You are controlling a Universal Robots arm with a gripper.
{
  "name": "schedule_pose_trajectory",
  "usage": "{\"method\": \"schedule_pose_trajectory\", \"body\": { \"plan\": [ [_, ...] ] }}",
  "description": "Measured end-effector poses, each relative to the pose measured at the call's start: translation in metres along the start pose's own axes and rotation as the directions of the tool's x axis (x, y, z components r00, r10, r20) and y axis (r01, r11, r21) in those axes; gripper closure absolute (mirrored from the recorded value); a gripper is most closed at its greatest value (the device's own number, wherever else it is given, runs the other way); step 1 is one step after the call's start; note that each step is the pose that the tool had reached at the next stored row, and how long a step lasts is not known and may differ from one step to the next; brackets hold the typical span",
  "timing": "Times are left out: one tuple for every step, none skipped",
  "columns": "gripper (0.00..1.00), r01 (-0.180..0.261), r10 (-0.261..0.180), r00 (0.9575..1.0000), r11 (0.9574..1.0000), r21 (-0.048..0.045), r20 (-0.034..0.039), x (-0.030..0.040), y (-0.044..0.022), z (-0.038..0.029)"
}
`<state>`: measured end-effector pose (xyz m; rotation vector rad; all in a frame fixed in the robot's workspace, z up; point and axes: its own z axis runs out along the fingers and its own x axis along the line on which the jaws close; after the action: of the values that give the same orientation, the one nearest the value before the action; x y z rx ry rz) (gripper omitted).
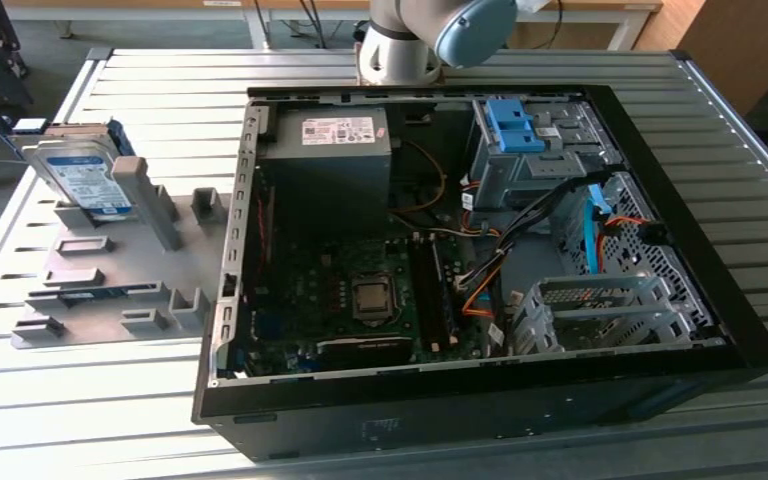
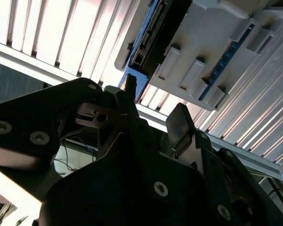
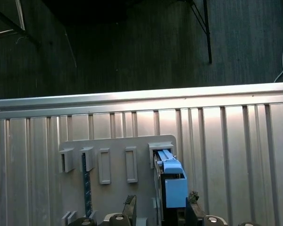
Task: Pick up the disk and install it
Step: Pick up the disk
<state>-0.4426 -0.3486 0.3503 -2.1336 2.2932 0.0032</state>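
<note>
Item: the disk, a silver hard drive with a white-and-blue label. It stands on end in a slotted grey fixture plate. The plate lies flat on the slatted metal table beside the open computer case, at the exterior view's left, and the disk sits at the side of the plate away from the case. Orientation: broad faces upright, long axis upright, blue rails at the sides. Nothing touches the disk but its holder. The exterior view presents the labelled face, turned toward that camera, with a grey post of the plate just in front of it. The first wrist view presents the disk edge-on instead, as a narrow strip with a blue rail at one end, running across the fixture plate from one edge. The second wrist view gives the disk as a dark narrow side against the pale fixture plate. Gripper: fingers spread apart and holding nothing, with table slats visible through the gap. In the first wrist view the gripper lines up over the disk, apart from it. Case contents, exterior view: grey power-supply box, motherboard and metal bay with blue brackets. The robot arm rises beyond the case.
</note>
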Motion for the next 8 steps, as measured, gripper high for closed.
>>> {"method": "schedule_pose_trajectory", "body": {
  "plan": [
    [0.47,0.005,-0.005,1.0,1.0,0.0,0.0,0.0,0.0,0.0001],
    [0.47,0.016,-0.016,0.9999,0.9999,0.0001,0.0002,0.0,0.0,0.0005],
    [0.47,0.029,-0.029,0.9996,0.9996,0.0001,0.0002,0.0,0.0,0.0009],
    [0.47,0.038,-0.038,0.9993,0.9993,0.0004,-0.001,-0.0001,0.0,0.0013],
    [0.47,0.039,-0.039,0.9992,0.9992,0.0011,-0.0064,-0.0005,0.0001,0.0018],
    [0.47,0.039,-0.039,0.999,0.9992,0.0064,-0.021,-0.0016,0.0009,0.0029],
    [0.47,0.039,-0.039,0.9989,0.9992,0.0069,-0.0274,-0.0033,0.001,0.0035],
    [0.47,0.039,-0.039,0.9987,0.9992,0.0073,-0.0314,-0.0047,0.0011,0.0041]
  ]
}}
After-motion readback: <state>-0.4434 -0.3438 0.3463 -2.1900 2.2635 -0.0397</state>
